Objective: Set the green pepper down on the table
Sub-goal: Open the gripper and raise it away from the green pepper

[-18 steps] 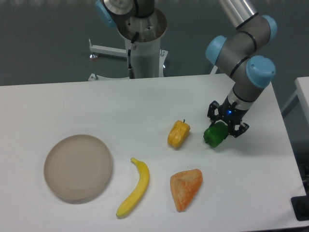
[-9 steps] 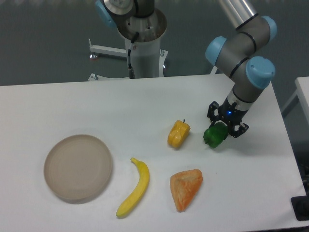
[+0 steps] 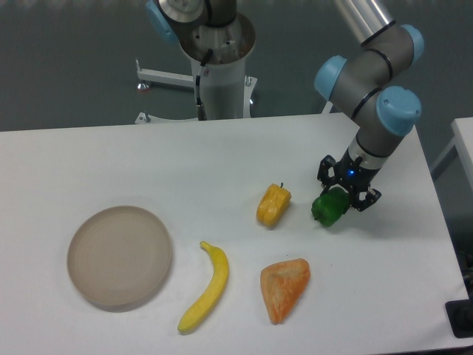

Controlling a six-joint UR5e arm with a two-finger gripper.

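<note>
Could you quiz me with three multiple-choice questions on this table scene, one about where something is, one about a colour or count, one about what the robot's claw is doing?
1. Where does the yellow pepper lie?
A. On the plate
B. Just left of the green pepper
C. At the table's far left edge

2. How many yellow-coloured foods are on the table?
A. Two
B. Four
C. None

3. What is the gripper doing?
A. Hanging open, far above everything
B. Gripping the banana
C. Closed around the green pepper, low at the tabletop

Answers:
1 B: it sits beside the green pepper, apart from it, while the plate is bare.
2 A: the yellow pepper and the banana; the wedge-shaped piece is orange.
3 C: the black fingers straddle the green pepper down near the surface.
</note>
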